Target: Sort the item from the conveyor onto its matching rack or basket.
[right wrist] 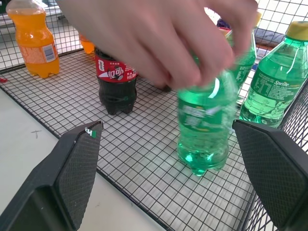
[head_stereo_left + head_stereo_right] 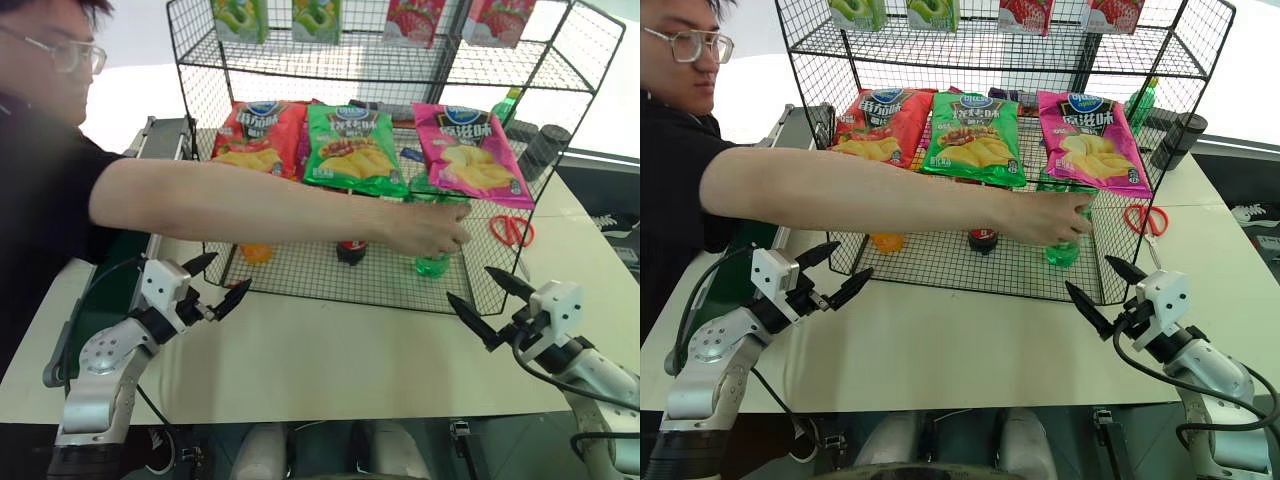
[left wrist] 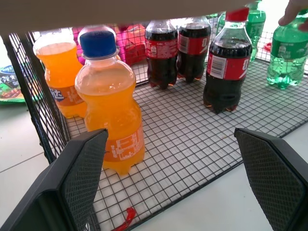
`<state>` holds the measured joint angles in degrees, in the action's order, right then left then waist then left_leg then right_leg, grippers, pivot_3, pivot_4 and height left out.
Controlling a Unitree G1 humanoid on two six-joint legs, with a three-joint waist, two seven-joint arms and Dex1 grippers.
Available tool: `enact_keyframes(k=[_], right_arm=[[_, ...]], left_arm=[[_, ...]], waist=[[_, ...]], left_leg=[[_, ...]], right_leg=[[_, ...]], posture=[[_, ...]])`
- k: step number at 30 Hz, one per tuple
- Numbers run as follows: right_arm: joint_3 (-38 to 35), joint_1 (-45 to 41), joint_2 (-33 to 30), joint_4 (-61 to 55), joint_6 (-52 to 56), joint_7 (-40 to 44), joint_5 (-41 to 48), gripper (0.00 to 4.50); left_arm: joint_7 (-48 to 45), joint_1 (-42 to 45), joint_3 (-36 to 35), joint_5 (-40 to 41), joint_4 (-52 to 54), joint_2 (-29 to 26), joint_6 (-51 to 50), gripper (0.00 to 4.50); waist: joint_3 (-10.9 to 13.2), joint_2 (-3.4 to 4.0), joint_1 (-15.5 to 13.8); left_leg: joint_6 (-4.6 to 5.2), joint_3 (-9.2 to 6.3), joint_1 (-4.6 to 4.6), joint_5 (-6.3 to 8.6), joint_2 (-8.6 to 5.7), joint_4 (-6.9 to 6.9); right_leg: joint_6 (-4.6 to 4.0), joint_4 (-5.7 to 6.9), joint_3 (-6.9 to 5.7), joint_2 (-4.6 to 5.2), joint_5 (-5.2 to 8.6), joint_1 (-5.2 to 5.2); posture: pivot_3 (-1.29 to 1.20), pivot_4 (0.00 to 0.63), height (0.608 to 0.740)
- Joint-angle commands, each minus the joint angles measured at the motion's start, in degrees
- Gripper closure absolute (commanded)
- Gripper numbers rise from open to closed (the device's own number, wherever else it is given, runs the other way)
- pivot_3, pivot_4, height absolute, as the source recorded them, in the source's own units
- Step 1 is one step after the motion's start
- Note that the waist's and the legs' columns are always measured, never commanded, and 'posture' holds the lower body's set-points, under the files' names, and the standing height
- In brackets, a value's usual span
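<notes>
1. Nearest, low in the head views, the left gripper (image 2: 217, 283) at lower left and the right gripper (image 2: 488, 303) at lower right hover over the pale tabletop (image 2: 330, 370), fingers spread wide and grasping nothing. Both point at the rack front, probably waiting while a person works there.

2. Just beyond, mid-frame, stands the large black wire-mesh shelving unit (image 2: 300, 285). A person's hand (image 2: 430, 230) reaches across from the left and grips the small translucent green plastic soda bottle (image 1: 204, 130) on the low bottom tier, right of centre; its cap is hidden under the hand. I judge it is being handled by the person, not the robot.

3. Beside it on that tier, a like green bottle (image 1: 272, 82) with yellow cap reads "Sprite". Dark cola bottles (image 3: 224, 72) with red labels stand mid-tier, and orange-drink bottles (image 3: 113, 103) with blue caps at the left, so drinks seem grouped by kind.

4. Above, crisp bags (image 2: 350, 148) in red, green and pink lean on a shelf; their writing is not readable.

5. At far left, the dark green conveyor belt (image 2: 110, 290) runs behind the person's arm.
</notes>
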<state>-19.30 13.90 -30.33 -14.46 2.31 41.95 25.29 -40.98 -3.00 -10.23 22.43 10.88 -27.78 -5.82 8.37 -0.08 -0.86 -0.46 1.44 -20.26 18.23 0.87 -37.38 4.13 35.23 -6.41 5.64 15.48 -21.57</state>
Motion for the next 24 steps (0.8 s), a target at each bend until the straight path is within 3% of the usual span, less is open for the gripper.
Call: enact_keyframes(k=[1,24], right_arm=[[-0.13,-0.89,-0.22,-2.62,0.06,-0.44,0.49,0.01],[1.68,-1.83,-0.12,-5.84,2.46,-2.04,0.30,0.01]], left_arm=[[0.30,0.86,-0.24,-0.14,0.33,0.20,1.08,0.00],[0.81,2.37,0.09,-0.09,0.23,1.05,0.31,0.00]], waist=[[0.00,0.00,-0.01],[0.00,0.00,0.01]], left_leg=[[0.00,0.00,0.00,0.00,0.00,0.00],[0.00,0.00,-0.01,0.00,0.00,-0.01]], right_leg=[[0.00,0.00,0.00,0.00,0.00,0.00],[0.00,0.00,-0.01,-0.01,0.00,0.00]], posture=[[0.00,0.150,0.724],[0.00,0.150,0.724]])
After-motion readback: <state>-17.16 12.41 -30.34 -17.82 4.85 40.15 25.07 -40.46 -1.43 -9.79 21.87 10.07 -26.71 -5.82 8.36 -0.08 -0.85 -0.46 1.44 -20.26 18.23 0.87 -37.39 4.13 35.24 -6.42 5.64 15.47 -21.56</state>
